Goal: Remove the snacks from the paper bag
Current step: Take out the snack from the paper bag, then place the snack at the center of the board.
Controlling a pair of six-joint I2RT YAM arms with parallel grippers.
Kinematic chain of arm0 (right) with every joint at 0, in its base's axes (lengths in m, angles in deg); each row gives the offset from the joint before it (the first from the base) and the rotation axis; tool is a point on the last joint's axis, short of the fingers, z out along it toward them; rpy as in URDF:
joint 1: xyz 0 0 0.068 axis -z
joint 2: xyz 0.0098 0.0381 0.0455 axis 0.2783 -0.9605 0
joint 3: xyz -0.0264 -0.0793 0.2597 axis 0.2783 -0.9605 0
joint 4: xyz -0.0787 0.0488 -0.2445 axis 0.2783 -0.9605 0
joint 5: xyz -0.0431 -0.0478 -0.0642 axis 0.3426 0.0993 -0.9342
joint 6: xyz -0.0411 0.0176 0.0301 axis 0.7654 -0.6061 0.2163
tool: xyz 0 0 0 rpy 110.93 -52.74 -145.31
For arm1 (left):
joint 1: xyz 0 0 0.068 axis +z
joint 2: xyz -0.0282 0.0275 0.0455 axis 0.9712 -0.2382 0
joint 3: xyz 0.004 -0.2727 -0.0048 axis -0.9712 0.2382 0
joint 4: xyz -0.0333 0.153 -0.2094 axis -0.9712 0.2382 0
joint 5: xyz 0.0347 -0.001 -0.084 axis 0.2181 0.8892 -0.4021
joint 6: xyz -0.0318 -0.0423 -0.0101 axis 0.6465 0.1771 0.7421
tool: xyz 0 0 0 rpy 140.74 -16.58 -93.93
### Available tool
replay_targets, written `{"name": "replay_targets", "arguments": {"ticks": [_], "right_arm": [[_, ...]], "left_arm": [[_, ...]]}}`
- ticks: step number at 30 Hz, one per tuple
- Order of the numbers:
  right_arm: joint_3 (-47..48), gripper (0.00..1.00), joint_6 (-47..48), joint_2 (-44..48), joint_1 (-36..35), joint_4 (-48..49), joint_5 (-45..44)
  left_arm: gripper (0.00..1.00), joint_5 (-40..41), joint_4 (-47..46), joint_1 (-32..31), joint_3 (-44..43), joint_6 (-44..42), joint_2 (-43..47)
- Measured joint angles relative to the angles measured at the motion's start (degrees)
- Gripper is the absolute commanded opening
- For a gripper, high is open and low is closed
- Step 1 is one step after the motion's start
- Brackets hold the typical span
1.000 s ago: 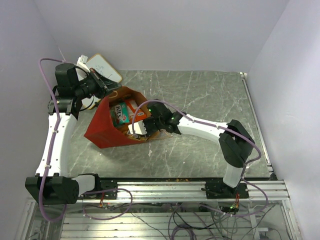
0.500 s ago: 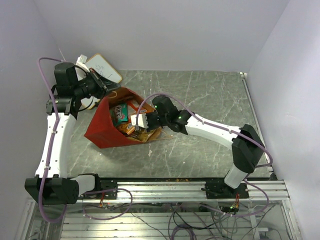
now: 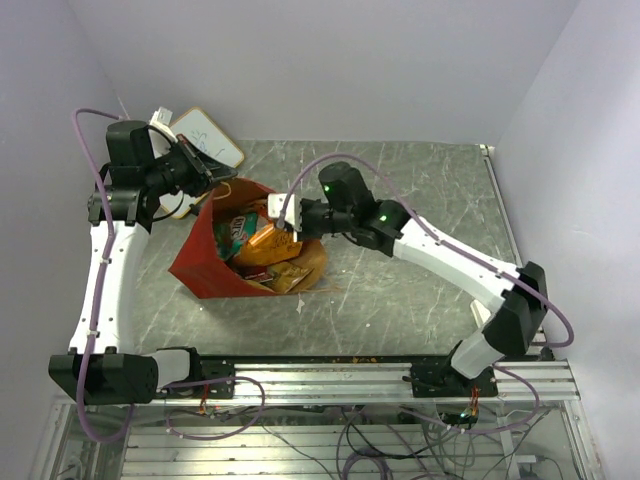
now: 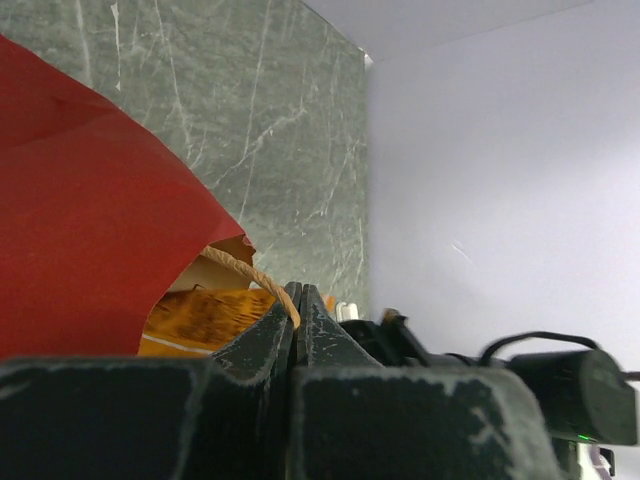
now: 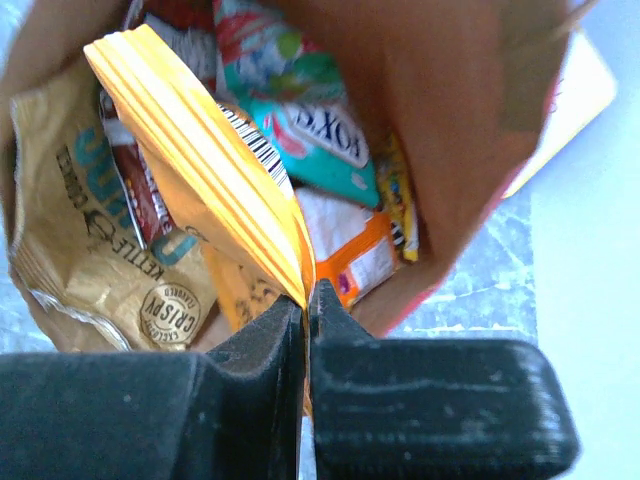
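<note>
**Removal of a snack from the bag, early stage.** The right claw [image 5: 307,298] is closed flat on the lower edge of a glossy orange-yellow crinkly packet [image 5: 200,140]. The packet rises up and to the left of the fingertips, lifted partly out of the mouth of the tall red paper carrier bag with brown kraft lining [image 3: 203,262]. The left claw [image 4: 298,300] is pinched shut on the bag's thin tan loop handle [image 4: 240,266], with the red bag wall spreading to its left; this appears to hold the mouth open. Beyond the right claw's tips, inside the bag, lie a tan kettle-crisp packet [image 5: 70,230] to the left, a teal printed packet [image 5: 320,130] straight ahead, a small orange-and-white packet [image 5: 355,260] just to the right, and others half hidden. Judged progress: no snack lies clearly apart from the bag, so one packet is in hand and all the rest are left to take. Surface: a flat green marbled tabletop [image 3: 420,190] under both claws, with a white rounded whiteboard [image 3: 212,135] just behind the left claw. Room: plain pale walls [image 3: 350,60] on three sides; an aluminium rail [image 3: 340,378] carries the arm bases
</note>
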Motion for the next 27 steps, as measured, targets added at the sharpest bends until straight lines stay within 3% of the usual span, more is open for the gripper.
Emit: {"name": "replay_targets", "arguments": {"ticks": [7, 13, 19, 27], "right_arm": [[7.3, 0.0, -7.6, 5.2, 0.0, -5.4, -0.3], [13.0, 0.0, -15.1, 8.9, 0.0, -10.0, -5.9], [18.4, 0.0, -20.1, 12.6, 0.0, -14.5, -17.2], [16.7, 0.0, -21.0, 17.9, 1.3, -15.2, -37.5]], "left_arm": [[0.07, 1.1, 1.3, 0.1, -0.9, -0.2, -0.3], [0.07, 1.8, 1.8, 0.3, -0.9, -0.3, -0.5], [0.07, 2.2, 2.2, 0.4, -1.0, -0.9, -0.5], [0.07, 2.4, 3.5, 0.7, -1.9, -2.1, -0.7]]}}
